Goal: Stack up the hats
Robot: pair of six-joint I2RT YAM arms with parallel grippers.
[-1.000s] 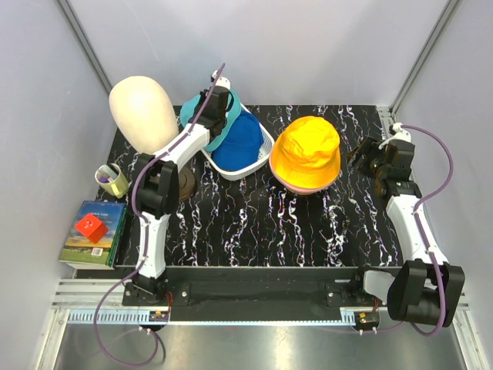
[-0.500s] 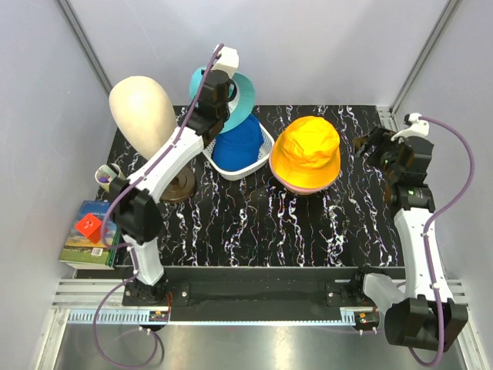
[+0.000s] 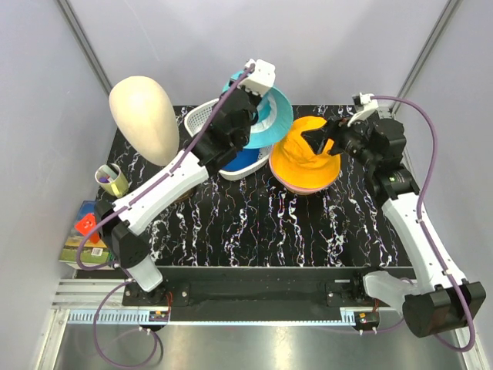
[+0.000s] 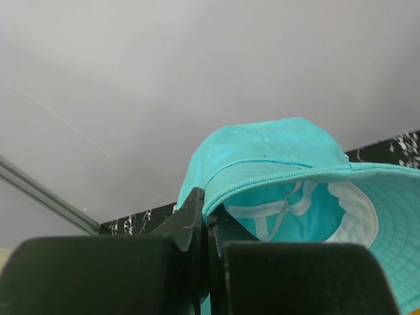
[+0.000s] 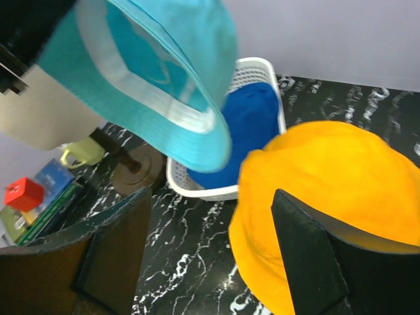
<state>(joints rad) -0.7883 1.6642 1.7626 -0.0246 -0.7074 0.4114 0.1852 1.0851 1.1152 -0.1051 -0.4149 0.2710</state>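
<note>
My left gripper is shut on the brim of the teal bucket hat and holds it in the air, tilted with its opening up and sideways, between the basket and the orange-yellow hat. The left wrist view shows the jaws pinching the hat's corded edge. The orange-yellow hat sits on the table with a pink brim showing under it. My right gripper is open and empty over that hat's top; in its wrist view the hat lies by the right finger. The royal-blue hat lies in the basket.
The white perforated basket stands at the back middle. The cream mannequin head stands on a round base at the back left. A cup, a book and a red cube lie at the left edge.
My left arm has lifted the teal hat out of the basket and carried it right, toward the orange-yellow hat. My right arm has swung left over the orange-yellow hat.
</note>
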